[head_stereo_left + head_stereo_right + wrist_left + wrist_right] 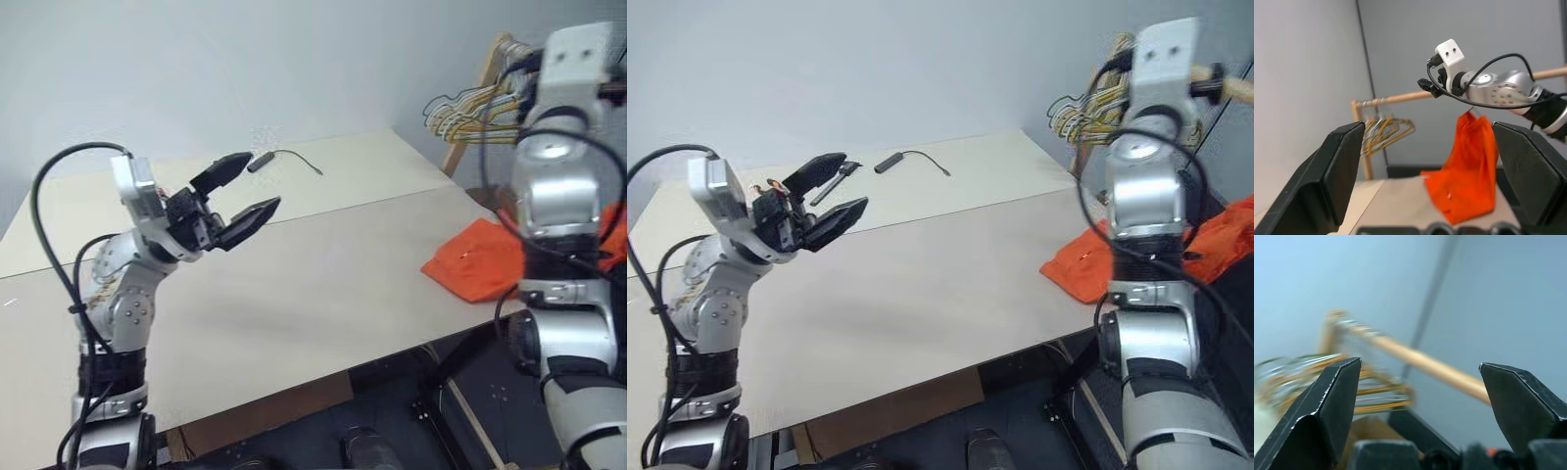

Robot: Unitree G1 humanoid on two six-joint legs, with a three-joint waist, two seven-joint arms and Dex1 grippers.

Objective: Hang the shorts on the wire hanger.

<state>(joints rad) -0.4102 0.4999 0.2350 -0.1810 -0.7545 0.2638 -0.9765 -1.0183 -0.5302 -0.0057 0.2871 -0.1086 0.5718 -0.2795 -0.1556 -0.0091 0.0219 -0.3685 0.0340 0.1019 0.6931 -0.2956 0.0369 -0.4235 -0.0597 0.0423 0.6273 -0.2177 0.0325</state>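
The left gripper [240, 192] stood raised over the left part of the table [323, 274], its two black fingers spread apart with nothing between them; the right gripper [1420, 382] was lifted high at the right side, its fingers likewise spread wide and empty, pointing toward the wooden rail [1435, 367] and the bunch of hangers [1327, 382] slung on it; the shorts [475, 259] lay partly on the table's right edge, the orange cloth crumpled there; in the left wrist view the shorts [1469, 171] rose in a peak that hung up near the rail [1400, 98], just under the right arm, with the lower part spilling onto the table; what held that peak up could not be told; the single wire hanger could not be made out apart from the bunch [475, 108]; at the table's far side lay a small dark dongle with a short cable [284, 159], well apart from the shorts.
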